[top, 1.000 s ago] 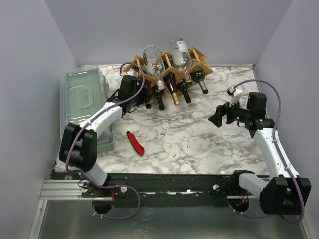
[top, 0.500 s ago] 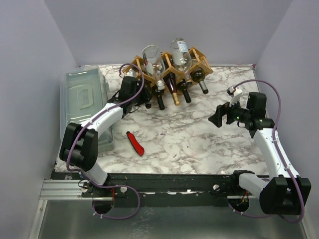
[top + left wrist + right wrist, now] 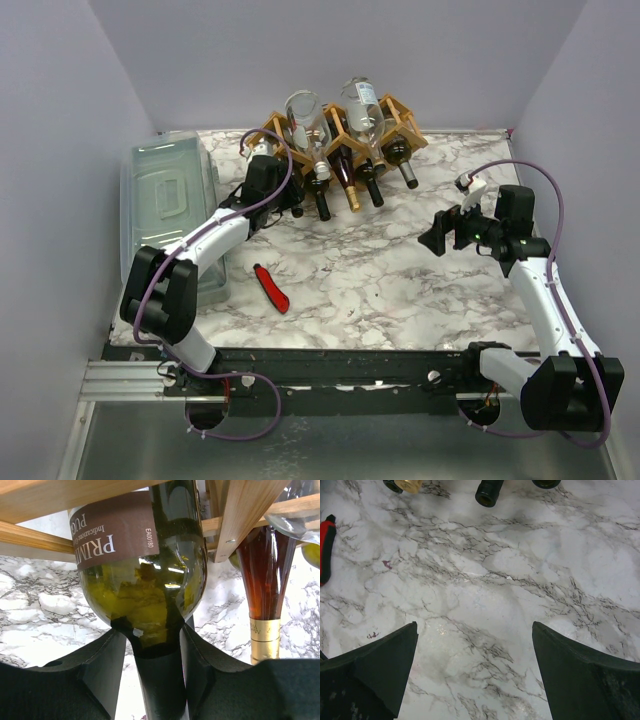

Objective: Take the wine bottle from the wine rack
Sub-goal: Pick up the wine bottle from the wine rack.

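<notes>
Marble worktop (image 3: 400, 270), wine rack (image 3: 398, 106) at the back: green wine bottle (image 3: 145, 580), label "PRIM…", "EA00180", lies in its left end, outstretched left claw (image 3: 157, 680) half open around the neck; right claw (image 3: 475, 645) hovers, spread wide.

Only readable stuff I've got is on the brown label (image 3: 112, 527) of the green wine bottle (image 3: 150, 590), seen from my left wrist view. Big white letters "PRIM", cut off where the label curves away. There's also smaller "Indicazione", then "PUG" at the edge, plus a code "EA00180" along the label's side. The gold band (image 3: 265, 637) on the amber bottle (image 3: 262, 575) beside it has tiny print I can't make out.
</notes>
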Controlling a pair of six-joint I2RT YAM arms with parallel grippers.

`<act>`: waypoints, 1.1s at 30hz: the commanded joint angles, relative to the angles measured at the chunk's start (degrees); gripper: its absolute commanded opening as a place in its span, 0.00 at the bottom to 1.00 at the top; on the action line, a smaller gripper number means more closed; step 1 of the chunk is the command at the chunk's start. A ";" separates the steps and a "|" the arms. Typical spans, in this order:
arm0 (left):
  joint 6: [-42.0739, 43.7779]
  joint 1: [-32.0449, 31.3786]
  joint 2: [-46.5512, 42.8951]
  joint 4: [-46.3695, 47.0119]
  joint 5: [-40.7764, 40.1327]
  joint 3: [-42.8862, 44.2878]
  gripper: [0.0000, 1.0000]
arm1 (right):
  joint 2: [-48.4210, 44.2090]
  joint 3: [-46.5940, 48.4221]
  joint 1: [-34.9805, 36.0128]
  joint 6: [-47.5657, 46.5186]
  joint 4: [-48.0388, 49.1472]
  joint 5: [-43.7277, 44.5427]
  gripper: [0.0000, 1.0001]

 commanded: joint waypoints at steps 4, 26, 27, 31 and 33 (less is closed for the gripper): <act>-0.40 -0.22 1.28 0.90 -3.08 -0.76 0.51 | -0.10 1.37 0.21 -1.25 -1.39 1.00 1.00; 0.42 -0.57 1.17 0.92 -4.31 -0.88 0.13 | -0.13 1.36 0.26 -1.52 -1.31 1.26 1.00; 0.76 -0.72 0.58 0.90 -4.47 -1.10 0.11 | -0.13 1.30 0.32 -1.51 -1.30 1.31 1.00; 2.00 -0.83 -1.73 0.89 -5.35 -2.12 0.00 | -0.09 1.32 0.29 -1.59 -1.26 1.35 1.00; 2.68 -0.93 -3.15 0.88 -5.84 -2.56 0.00 | -0.12 1.28 0.28 -1.63 -1.32 1.35 1.00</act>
